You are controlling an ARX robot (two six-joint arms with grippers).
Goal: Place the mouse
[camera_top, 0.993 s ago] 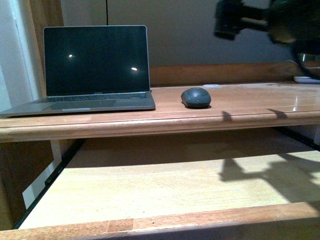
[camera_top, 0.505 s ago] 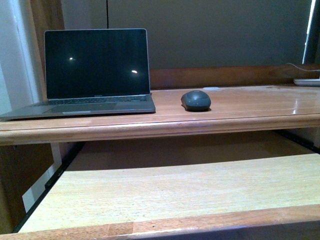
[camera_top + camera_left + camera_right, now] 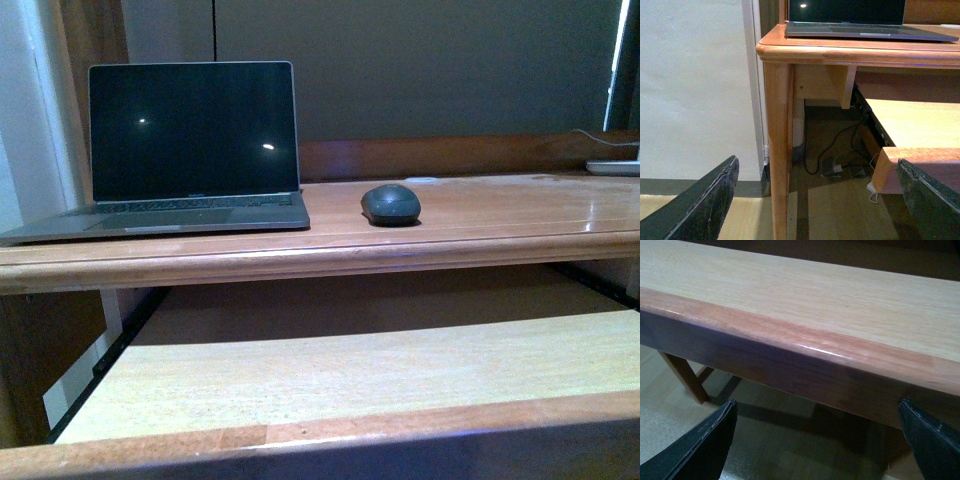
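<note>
The dark grey mouse (image 3: 390,204) sits on the wooden desk top (image 3: 500,215), a little to the right of the open laptop (image 3: 190,145). Neither gripper shows in the front view. My left gripper (image 3: 820,205) is open and empty, low beside the desk's left leg (image 3: 780,150), below the desk top. My right gripper (image 3: 817,445) is open and empty, low in front of the pull-out tray's front edge (image 3: 805,355). The mouse is out of view in both wrist views.
A pale pull-out tray (image 3: 350,370) extends below the desk top. A white flat object (image 3: 612,166) with a cable lies at the desk's far right. Cables and a power strip (image 3: 832,167) lie on the floor under the desk. A white wall (image 3: 695,85) stands left.
A second ago my right arm was high at the upper right of the front view, casting shadows on desk and tray. It has left that view. The mouse has not moved.
</note>
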